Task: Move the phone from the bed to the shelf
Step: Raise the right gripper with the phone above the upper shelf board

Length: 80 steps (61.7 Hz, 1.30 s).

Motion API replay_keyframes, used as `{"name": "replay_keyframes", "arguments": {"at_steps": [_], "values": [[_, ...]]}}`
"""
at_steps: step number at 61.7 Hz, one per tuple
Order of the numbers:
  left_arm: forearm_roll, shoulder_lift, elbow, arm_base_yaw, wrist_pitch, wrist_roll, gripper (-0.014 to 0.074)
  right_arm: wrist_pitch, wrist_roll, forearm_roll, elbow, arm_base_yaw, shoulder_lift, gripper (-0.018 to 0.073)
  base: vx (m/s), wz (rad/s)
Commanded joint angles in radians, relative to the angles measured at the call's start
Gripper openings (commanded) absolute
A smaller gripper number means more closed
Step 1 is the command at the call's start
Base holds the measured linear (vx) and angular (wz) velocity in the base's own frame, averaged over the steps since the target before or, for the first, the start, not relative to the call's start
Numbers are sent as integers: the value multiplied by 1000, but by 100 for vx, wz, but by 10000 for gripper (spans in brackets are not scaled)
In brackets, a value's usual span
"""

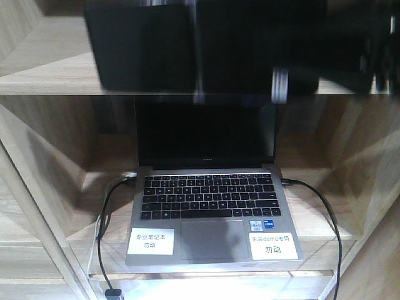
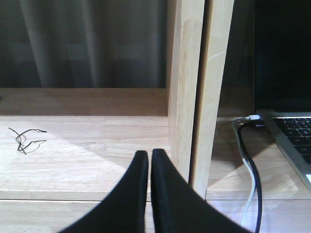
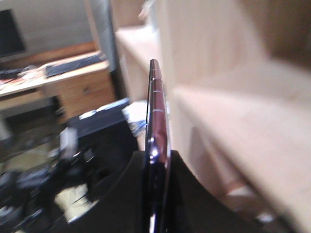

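The phone (image 3: 156, 107) shows edge-on in the right wrist view, a thin glossy dark slab with a pinkish rim. My right gripper (image 3: 158, 158) is shut on its lower part. It hangs beside a pale board of the shelf (image 3: 252, 141). The front view shows the phone (image 1: 156, 50) as a blurred black slab at the level of the shelf's (image 1: 44, 81) upper board. My left gripper (image 2: 149, 156) is shut on nothing, low over a shelf board (image 2: 77, 160) just left of an upright divider (image 2: 187, 87). The bed is out of view.
A grey laptop (image 1: 209, 200) stands open in the compartment below, with black cables (image 1: 325, 212) at both sides. It also shows right of the divider as the laptop (image 2: 291, 131). A small black wire twist (image 2: 24, 138) lies on the left board. A wooden desk (image 3: 73, 82) stands behind.
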Motion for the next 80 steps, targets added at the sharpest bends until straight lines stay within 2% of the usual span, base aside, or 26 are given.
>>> {"name": "replay_keyframes", "arguments": {"at_steps": [1, 27, 34, 41, 49, 63, 80], "values": [[-9, -5, 3, -5, -72, -4, 1, -69, 23, 53, -98, 0, 36, -1, 0, 0], [-9, -5, 3, -5, -72, -4, 1, -70, 58, 60, -457, 1, 315, -1, 0, 0], [-9, -5, 3, -5, -72, -4, 1, -78, 82, 52, -557, 34, 389, -1, 0, 0], [-9, -5, 3, -5, -72, -4, 1, -110, 95, 1, -662, 101, 466, -1, 0, 0], [-9, -5, 3, -5, -72, -4, 1, -193, 171, -97, -753, 141, 549, -1, 0, 0], [-9, -5, 3, -5, -72, -4, 1, -275, 181, -106, -787, 141, 648, -1, 0, 0], [-9, -5, 3, -5, -72, -4, 1, -329, 119, -98, -787, 141, 737, -1, 0, 0]]}}
